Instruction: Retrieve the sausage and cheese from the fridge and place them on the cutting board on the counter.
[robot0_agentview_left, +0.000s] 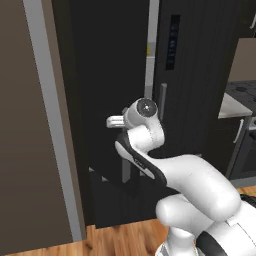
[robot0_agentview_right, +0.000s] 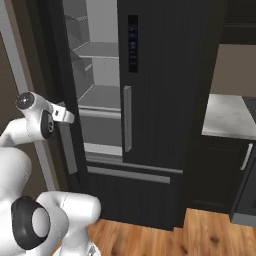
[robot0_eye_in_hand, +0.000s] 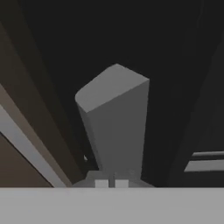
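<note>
The claw (robot0_eye_in_hand: 111, 183) is shut on nothing, in front of the grey handle (robot0_eye_in_hand: 114, 127) of the fridge's (robot0_agentview_right: 150, 100) left door, which stands partly ajar, light shelves (robot0_agentview_right: 97, 97) showing inside.

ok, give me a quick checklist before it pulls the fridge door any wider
1. End effector shut on the door handle: no, jaws closed empty in front of the grey bar.
2. Left fridge door already ajar: ok, grey shelves show through the gap.
3. Right fridge door closed: ok.
4. Sausage and cheese located inside: cannot tell, none seen on the visible shelves.
5. Swing path past the brown cabinet panel: cannot tell.
</note>
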